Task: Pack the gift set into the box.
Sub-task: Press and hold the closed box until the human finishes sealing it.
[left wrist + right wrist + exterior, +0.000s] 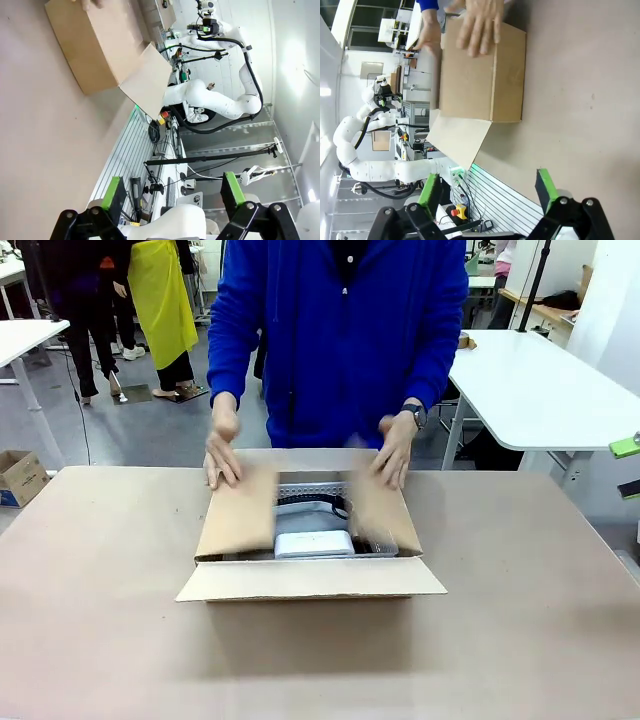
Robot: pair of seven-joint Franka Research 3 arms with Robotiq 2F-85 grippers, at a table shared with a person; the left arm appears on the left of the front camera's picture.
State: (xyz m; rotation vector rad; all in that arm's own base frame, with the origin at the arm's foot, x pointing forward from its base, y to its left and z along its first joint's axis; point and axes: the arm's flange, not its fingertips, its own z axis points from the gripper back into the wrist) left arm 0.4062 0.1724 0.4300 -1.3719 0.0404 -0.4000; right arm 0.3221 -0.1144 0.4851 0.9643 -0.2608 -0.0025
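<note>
Green pads stand wide apart on both claws: the left claw [171, 192] and the right claw [488, 190] are open, hold nothing, and sit well apart from the box [238, 520]. The box rests mid-tabletop [100, 620], with its 6 o'clock flap [310, 578] splayed outward toward the robot. Inside lies the gift set [313, 528]: a white case [313, 544] nearest, a grey pouch [305, 514] with a black strap behind it, and the basket [310, 486] rim toward 12 o'clock. The 9 and 3 o'clock flaps lean inward over the contents, each under one of the person's hands: one hand [222, 455] at 10 o'clock, the other hand [393, 450] at 2 o'clock, where the picture is blurred. Packing looks done, and closing seems to be the step in hand. Next, I judge, the side flaps need pressing flat. Then the 6 o'clock flap must be lifted and folded over, which calls for a claw slipping under its free edge without shoving the box.
</note>
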